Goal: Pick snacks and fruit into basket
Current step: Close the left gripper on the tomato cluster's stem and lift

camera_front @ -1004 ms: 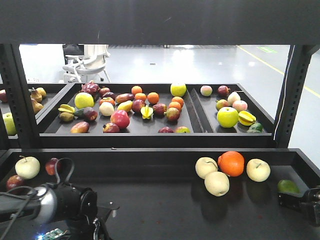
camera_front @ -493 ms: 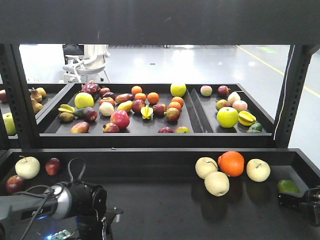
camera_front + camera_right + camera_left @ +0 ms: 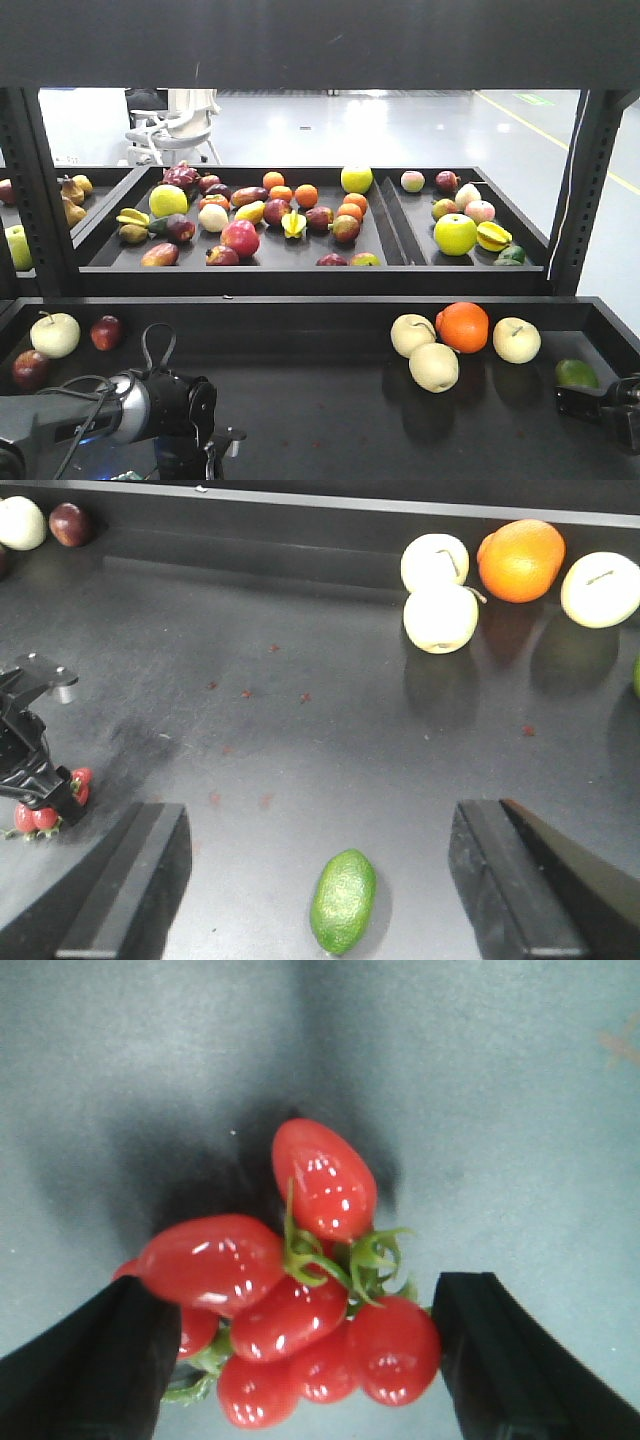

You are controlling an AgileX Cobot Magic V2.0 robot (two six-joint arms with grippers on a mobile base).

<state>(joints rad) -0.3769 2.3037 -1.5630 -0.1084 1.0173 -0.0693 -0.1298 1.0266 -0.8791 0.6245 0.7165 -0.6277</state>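
Pickup is drawing near: the left claw [image 3: 300, 1288], sliding right and lower over the past second, is straddling wide a cherry tomato cluster [image 3: 322, 1182] on the near-left worktop [image 3: 300, 660], so a grasp is looking imminent. The right claw [image 3: 315, 815] is hanging wide close by a lime [image 3: 343, 900]. No basket is showing.

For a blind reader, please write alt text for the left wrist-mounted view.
A bunch of small red tomatoes sits between the two black fingers of the left claw, over a grey surface. Whether it is gripped is unclear.
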